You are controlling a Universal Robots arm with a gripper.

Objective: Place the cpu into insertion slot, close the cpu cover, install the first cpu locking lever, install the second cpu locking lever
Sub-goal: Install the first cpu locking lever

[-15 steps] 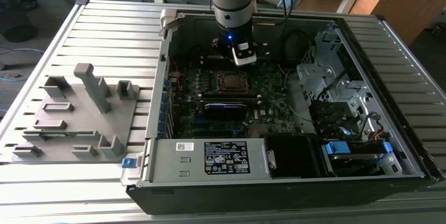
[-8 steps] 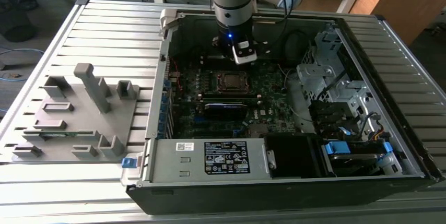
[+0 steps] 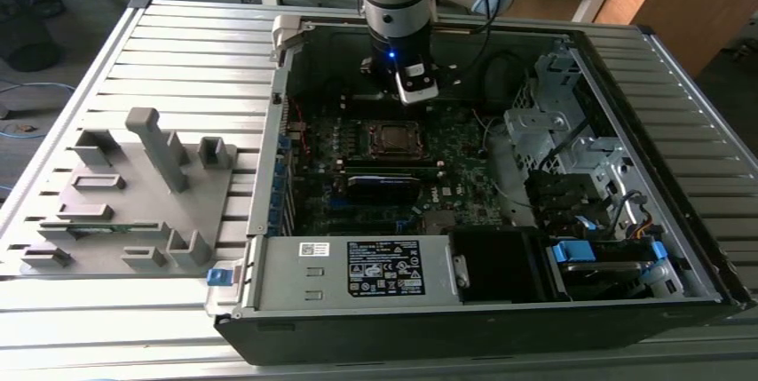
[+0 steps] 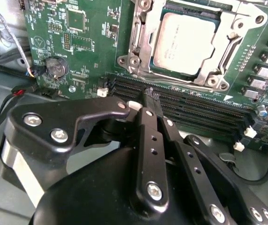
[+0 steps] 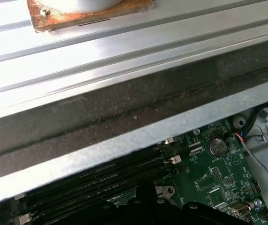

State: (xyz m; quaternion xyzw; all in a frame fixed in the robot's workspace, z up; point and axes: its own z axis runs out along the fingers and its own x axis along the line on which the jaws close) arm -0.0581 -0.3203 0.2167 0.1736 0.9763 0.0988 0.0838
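In the second wrist view the gripper (image 4: 149,96) fills the foreground, its black fingers (image 4: 148,136) pressed together with nothing between them, the tips hanging just over the long black memory slots (image 4: 195,110). Holding nothing suggests its carrying work is done and the tips are now meant for pushing on small metal parts.

Just beyond the slots lies the insertion slot (image 4: 138,42), and the cpu (image 4: 184,41) sits flat inside it, its dull silver top facing up. The cpu cover (image 4: 220,58) appears to lie down around the chip, its square window framing the metal top, so the chip looks seated and covered. I cannot tell whether either locking lever is latched.

In the exterior view the arm (image 3: 397,8) reaches straight down into the open computer case (image 3: 474,310), the gripper (image 3: 417,95) just behind the insertion slot (image 3: 391,138) on the motherboard (image 3: 456,159). Further off, toward the exterior view's left, a grey parts fixture (image 3: 119,212) rests on the ribbed bench (image 3: 177,52).
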